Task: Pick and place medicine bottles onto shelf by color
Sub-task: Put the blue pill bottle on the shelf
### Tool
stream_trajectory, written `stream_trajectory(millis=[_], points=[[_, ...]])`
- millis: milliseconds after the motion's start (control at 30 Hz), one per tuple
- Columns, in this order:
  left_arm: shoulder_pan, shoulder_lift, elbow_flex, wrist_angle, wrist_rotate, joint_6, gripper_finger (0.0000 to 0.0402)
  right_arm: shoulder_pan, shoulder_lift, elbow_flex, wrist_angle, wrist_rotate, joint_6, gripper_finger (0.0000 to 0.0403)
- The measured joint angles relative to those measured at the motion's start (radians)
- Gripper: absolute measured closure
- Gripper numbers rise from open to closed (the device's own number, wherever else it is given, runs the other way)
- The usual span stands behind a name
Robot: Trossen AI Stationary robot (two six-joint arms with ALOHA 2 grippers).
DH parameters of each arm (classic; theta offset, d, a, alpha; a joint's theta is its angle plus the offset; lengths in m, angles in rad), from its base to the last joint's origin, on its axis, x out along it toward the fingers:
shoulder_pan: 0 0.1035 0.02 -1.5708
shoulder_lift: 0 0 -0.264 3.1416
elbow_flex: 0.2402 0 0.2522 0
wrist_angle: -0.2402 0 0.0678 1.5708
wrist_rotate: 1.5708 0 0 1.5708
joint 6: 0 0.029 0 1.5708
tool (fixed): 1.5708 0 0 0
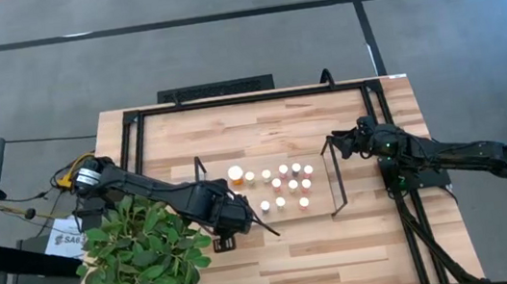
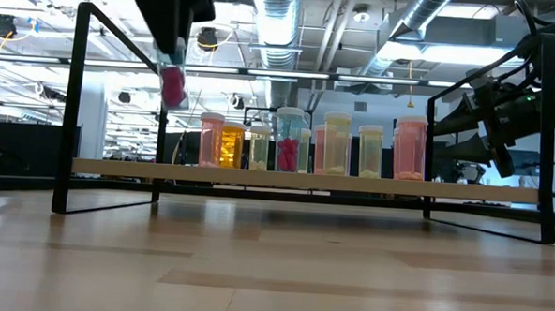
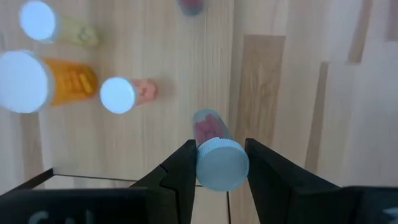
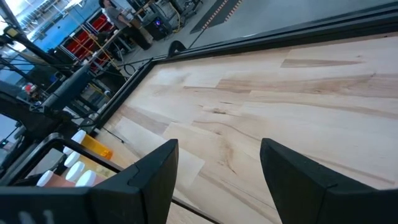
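Red pills show through the clear body of the small bottle (image 3: 214,155) that we see clamped by its white cap between the 2 fingers of the left gripper (image 3: 217,163). In the low view this bottle (image 2: 173,83) hangs in the air above the shelf's (image 2: 305,180) left end, clear of the board. From above, the left gripper (image 1: 236,214) sits at the left end of the shelf, just beside the black wire end frame (image 1: 200,168).

On the light-wood shelf board stand the other medicine bottles (image 1: 278,185), about 12 white caps in 3 loose rows, upright. The largest, with an orange body (image 1: 235,174), stands at the left end of the far row. In the left wrist view the big orange bottle (image 3: 37,81) is near a pale pink-bodied one (image 3: 127,93), and a yellowish one (image 3: 59,25) stands close to them.

The right gripper (image 1: 339,141) waits just outside the shelf's right wire frame (image 1: 334,181), and we see its fingers (image 4: 155,171) spread apart with nothing between them, over bare table (image 4: 280,87).

A potted green plant (image 1: 142,258) stands at the table's near-left corner.
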Motion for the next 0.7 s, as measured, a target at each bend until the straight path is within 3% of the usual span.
stream_trajectory(millis=[700], points=[[0.025, 0.001, -0.190, 0.182, 0.060, 0.019, 0.0294, 0.000, 0.000, 0.000, 0.000, 0.000, 0.000, 0.0154]])
